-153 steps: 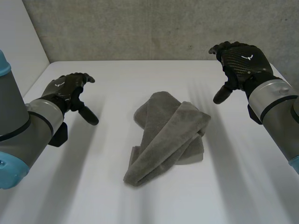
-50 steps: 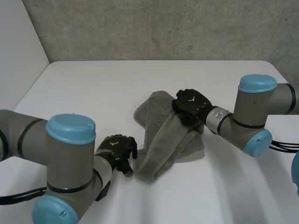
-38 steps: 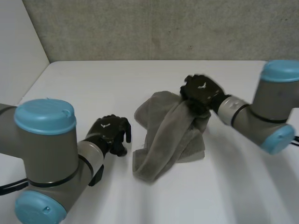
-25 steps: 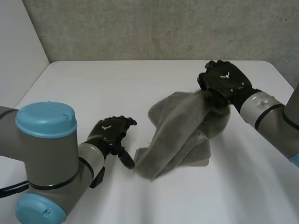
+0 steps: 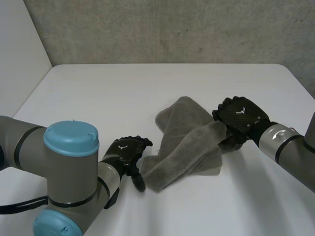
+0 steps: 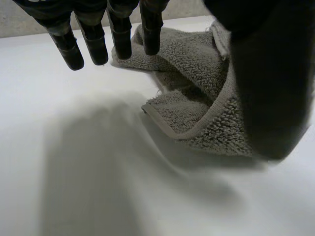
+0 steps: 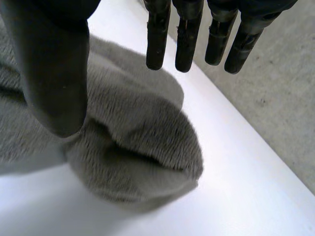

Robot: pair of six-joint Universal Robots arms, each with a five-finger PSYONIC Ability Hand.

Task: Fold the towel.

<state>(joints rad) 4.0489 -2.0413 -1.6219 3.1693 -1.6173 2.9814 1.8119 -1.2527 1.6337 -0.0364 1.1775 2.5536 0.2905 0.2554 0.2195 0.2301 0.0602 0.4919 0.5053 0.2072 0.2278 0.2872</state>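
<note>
A grey towel lies bunched and partly folded in the middle of the white table. My left hand rests low on the table at the towel's near left corner, open. In the left wrist view its fingers are straight, and the thumb hovers over the hemmed corner of the towel. My right hand sits at the towel's right edge, open. The right wrist view shows straight fingers spread apart from the thumb above a rounded fold of the towel.
A grey wall stands behind the table's far edge. Bare table surface lies in front of the towel and to both sides. The left arm's elbow bulks at the near left.
The right hand lifted a fold of the towel, carried it to the right, lowered it and opened. The left hand opened at the near left corner and shifted slightly.
</note>
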